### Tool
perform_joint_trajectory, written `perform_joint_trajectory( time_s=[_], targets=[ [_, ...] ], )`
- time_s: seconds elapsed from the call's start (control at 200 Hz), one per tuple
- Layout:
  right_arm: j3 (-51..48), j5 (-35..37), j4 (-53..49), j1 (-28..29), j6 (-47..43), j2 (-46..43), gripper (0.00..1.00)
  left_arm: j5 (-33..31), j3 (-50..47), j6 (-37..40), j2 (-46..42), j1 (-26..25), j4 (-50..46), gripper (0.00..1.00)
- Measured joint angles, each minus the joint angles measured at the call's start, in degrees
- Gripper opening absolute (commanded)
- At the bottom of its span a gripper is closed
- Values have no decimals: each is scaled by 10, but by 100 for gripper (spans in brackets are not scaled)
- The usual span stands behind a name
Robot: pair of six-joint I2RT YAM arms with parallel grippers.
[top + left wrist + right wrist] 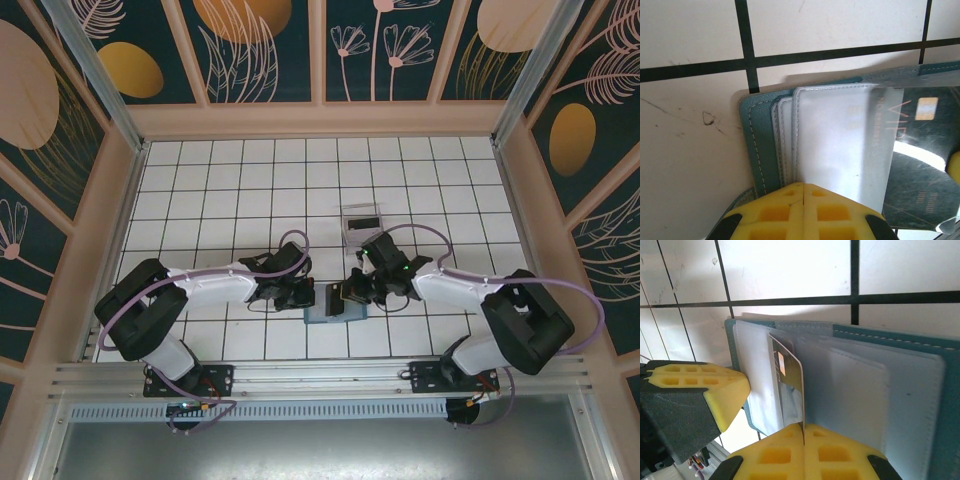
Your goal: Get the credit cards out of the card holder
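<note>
Dark credit card (922, 170) part-way out of card holder (754, 145)
Left tool (803, 192), tips together, pins the holder to counter (690, 190) so it can't follow; right tool (804, 437) clamped on card's edge for the pull.

We see a small clear tray (361, 226) on the white tabletop (230, 180) with black grid lines, right of centre. Dark flowered walls (260, 40) surround it; a metal rail (320, 372) lines the near edge.
</note>
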Motion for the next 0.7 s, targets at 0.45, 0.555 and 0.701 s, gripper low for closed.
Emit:
perform_joint_trajectory(
  time_s=[0.45, 0.555, 0.701],
  targets=[
    [12, 30, -81, -30, -19, -59, 5, -11, 7, 9, -1, 0, -15, 0],
    [23, 37, -95, -38, -25, -73, 4, -16, 9, 13, -2, 0, -23, 0],
    [34, 48, -113, -46, -33, -82, 4, -27, 11, 16, -4, 0, -34, 0]
  ],
)
